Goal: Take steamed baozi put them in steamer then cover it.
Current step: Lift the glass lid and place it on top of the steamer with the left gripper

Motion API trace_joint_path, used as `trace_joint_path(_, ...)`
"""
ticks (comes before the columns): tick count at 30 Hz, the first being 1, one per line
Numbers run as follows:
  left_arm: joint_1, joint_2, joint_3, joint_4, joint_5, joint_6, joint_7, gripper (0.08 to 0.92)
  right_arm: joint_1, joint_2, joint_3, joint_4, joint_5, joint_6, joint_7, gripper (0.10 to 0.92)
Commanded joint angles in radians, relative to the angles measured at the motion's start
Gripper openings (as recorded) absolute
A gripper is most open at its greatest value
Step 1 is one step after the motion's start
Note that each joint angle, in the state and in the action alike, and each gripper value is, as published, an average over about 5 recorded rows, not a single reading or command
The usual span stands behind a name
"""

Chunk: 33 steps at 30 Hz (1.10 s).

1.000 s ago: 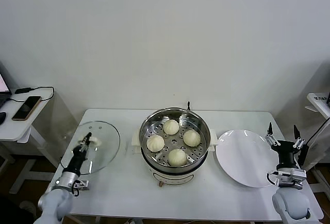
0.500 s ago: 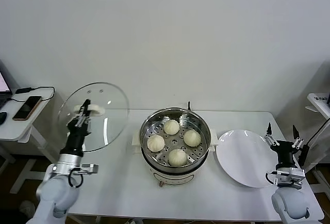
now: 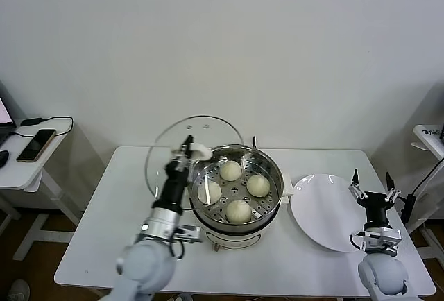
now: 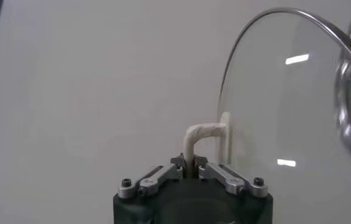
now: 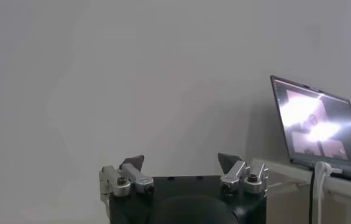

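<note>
The cover (image 3: 208, 131), a clear glass lid with a metal rim, hangs tilted on edge over the steamer's left rim. My left gripper (image 3: 187, 147) is shut on its cream-white handle (image 3: 200, 152), seen in the left wrist view as the handle (image 4: 199, 131) pinched in the gripper (image 4: 191, 163). The steamer (image 3: 274, 166) stands at the table's middle with several baozi on its perforated tray, among them baozi (image 3: 229, 170) and baozi (image 3: 238, 211). My right gripper (image 3: 371, 184) stands open and empty at the table's right edge, pointing about level.
A flat white plate (image 3: 329, 211) lies right of the steamer. A side table at the far left carries a phone (image 3: 35, 145) and a cable. A laptop (image 5: 318, 131) shows in the right wrist view.
My left gripper has lifted the cover off the table's left side and carried it rightward to the steamer's left rim. The right gripper has barely moved.
</note>
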Motion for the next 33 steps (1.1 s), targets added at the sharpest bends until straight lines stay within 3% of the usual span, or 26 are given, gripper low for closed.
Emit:
trace_joint_path(1,-0.105,-0.091,0.248,0.079,0.204,0.143,0.206,0.189,0.022,0.018,-0.007,-0.03,-0.006,0.009,-0.001,0.823)
trace_joint_path(16,-0.114,-0.159,0.281,0.153,0.321,0.155,0.263,0.189,0.029,0.028,0.0,-0.044,-0.007,0.012,0.0,0.823)
trace_joint_path(33,-0.12,-0.212,0.258,0.238,0.338,0.16,0.252,0.189,0.035,0.023,0.002,-0.054,-0.006,0.011,-0.002,0.823)
